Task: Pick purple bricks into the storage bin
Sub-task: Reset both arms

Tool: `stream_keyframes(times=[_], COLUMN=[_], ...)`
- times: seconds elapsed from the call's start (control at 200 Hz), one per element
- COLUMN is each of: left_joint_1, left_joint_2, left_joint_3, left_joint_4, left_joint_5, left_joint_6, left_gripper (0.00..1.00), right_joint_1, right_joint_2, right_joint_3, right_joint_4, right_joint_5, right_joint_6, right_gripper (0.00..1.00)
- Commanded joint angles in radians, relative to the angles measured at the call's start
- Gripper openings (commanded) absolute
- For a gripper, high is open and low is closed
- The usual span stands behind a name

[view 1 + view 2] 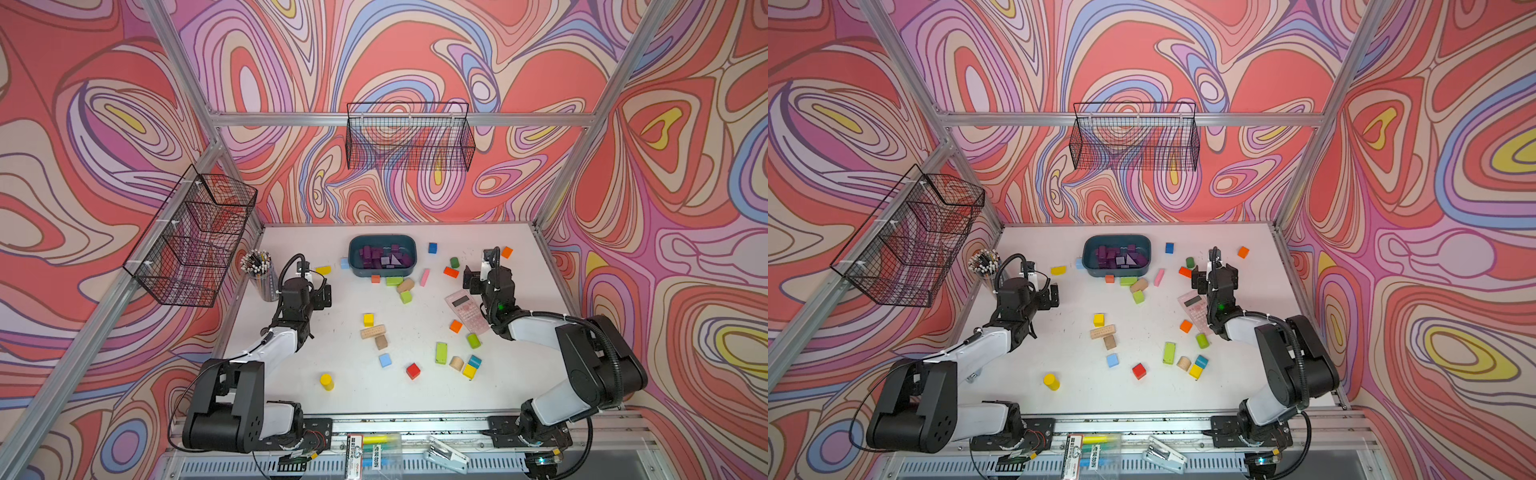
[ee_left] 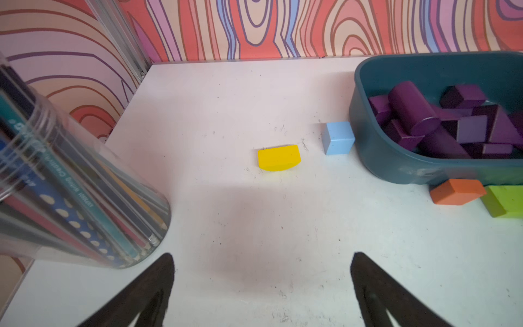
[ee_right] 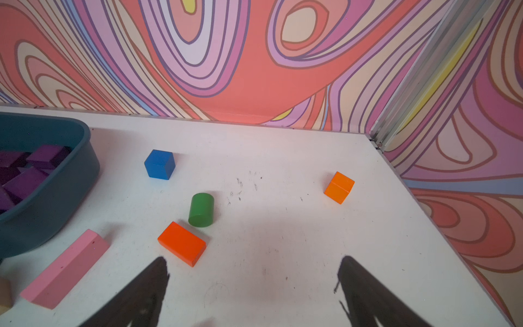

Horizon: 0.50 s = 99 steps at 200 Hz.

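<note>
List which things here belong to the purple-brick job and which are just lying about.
Job:
- purple bricks, piled in the bin
- storage bin

Lying about:
- pink calculator
- pencil cup
- pink bar
- blue cube
- red cube
- yellow cylinder
- wire baskets on the walls
</note>
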Motion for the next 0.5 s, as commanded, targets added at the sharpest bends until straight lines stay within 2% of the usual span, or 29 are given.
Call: stream_keyframes(times=[0.0, 0.33, 0.491], left_joint_1=[0.027, 0.038, 0.041], left_joint_2=[0.019, 0.089, 0.154], left_joint_3=[-0.048, -0.041, -0.035], left_joint_4=[0.112, 0.191, 0.252], left_joint_5=[0.034, 0.085, 0.086], left_joint_6=[0.004, 0.028, 0.025], left_gripper=[1.00, 1.00, 1.00], right_joint_1=[-0.006, -0.006, -0.006], right_joint_2=[0.005, -0.044, -0.062], right_joint_3=[0.002, -0.021, -0.050], right_joint_4=[0.047, -0.021, 0.004], right_joint_5=[-0.019, -0.066, -0.071], right_joint_6=[-0.030, -0.002, 0.003], right_gripper=[0.98, 0.98, 0.98])
